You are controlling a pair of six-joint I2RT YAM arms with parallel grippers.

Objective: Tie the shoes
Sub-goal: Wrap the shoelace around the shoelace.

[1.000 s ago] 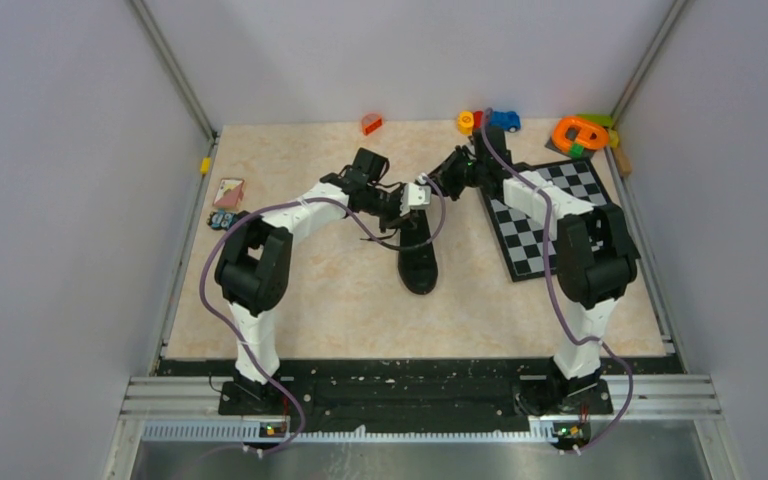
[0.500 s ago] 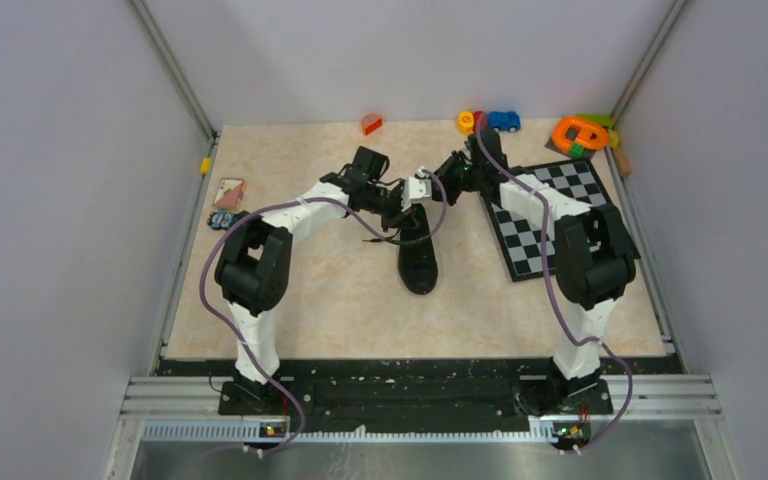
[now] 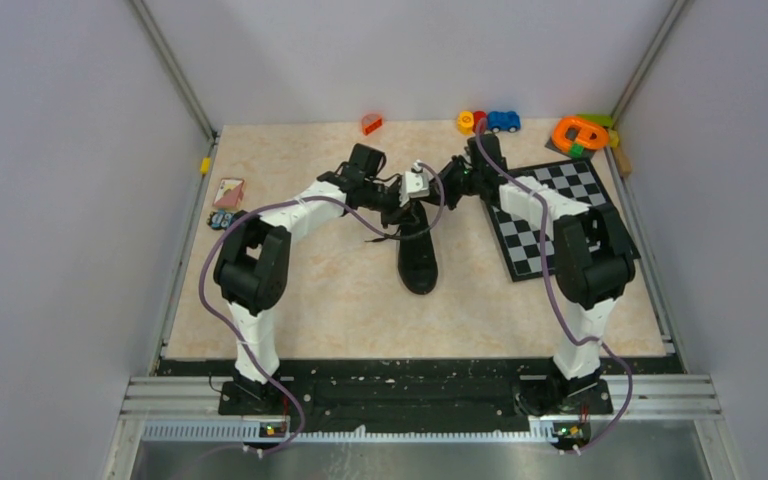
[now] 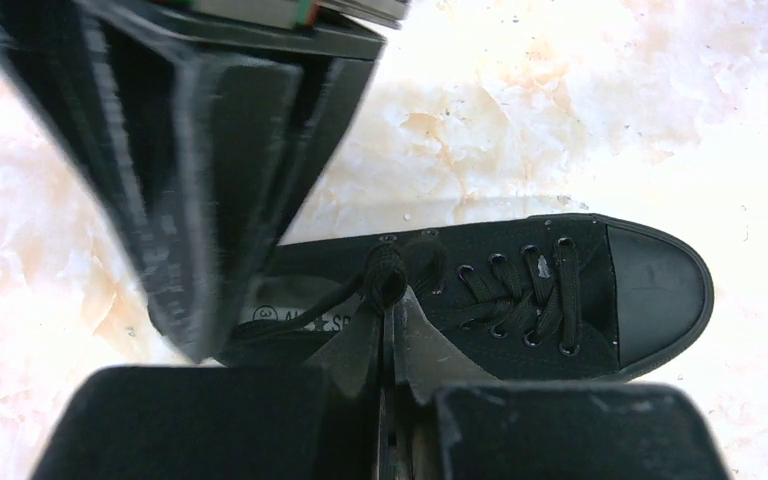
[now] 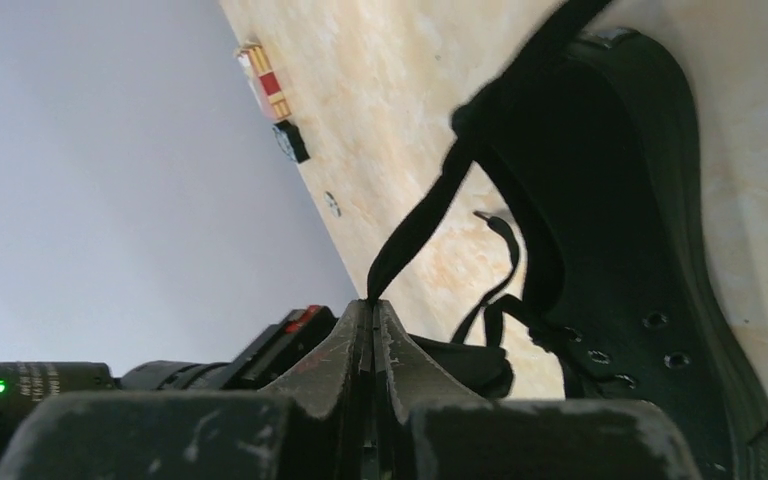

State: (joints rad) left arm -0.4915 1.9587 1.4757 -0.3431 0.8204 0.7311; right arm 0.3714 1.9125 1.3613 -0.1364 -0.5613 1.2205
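A black low-top shoe lies mid-table, toe toward the arms. It also shows in the left wrist view and the right wrist view. My left gripper is shut on a folded black lace above the shoe's tongue; in the top view the left gripper hovers over the heel end. My right gripper is shut on a taut black lace running up from the shoe; in the top view the right gripper meets the left one above the shoe.
A chessboard lies right of the shoe under the right arm. Small toys and an orange toy sit along the back edge. A red block is at back centre. Cards lie at the left.
The left gripper has barely moved and the right one has moved slightly toward the arm bases, both still holding the laces. The shoe has stayed in place.
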